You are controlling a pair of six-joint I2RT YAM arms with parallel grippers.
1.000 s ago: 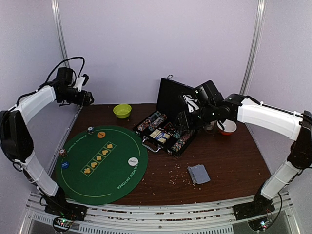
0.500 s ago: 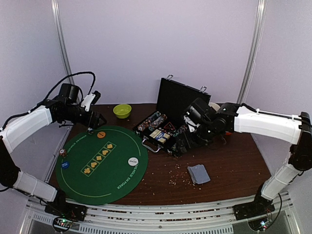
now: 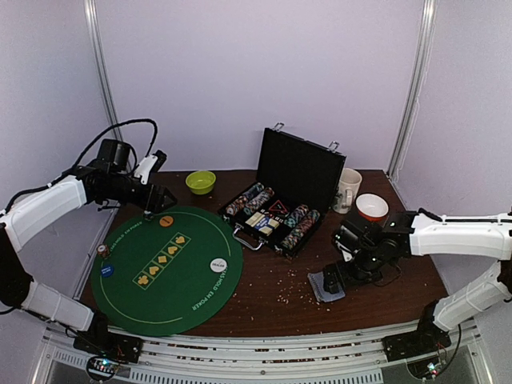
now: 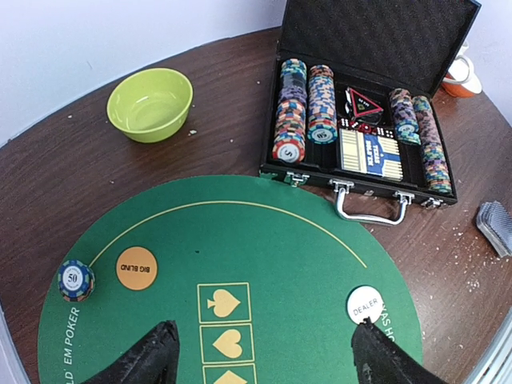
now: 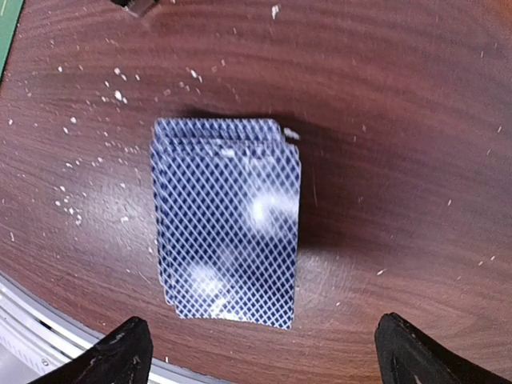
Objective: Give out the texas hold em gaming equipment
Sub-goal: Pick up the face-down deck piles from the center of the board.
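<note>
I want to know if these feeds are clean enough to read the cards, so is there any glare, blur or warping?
Right wrist view: two white glare patches on the card deck, its pattern slightly soft, a dark shadow along its right side. Left wrist view: sharp, only a mild sheen inside the green bowl. Top view: even light, but the frame poles lean outward, likely from a wide lens.

A card deck (image 5: 224, 220) lies on the table (image 3: 264, 308) right of the poker mat (image 3: 136, 304), with the chip case (image 3: 298, 168) behind them.
</note>
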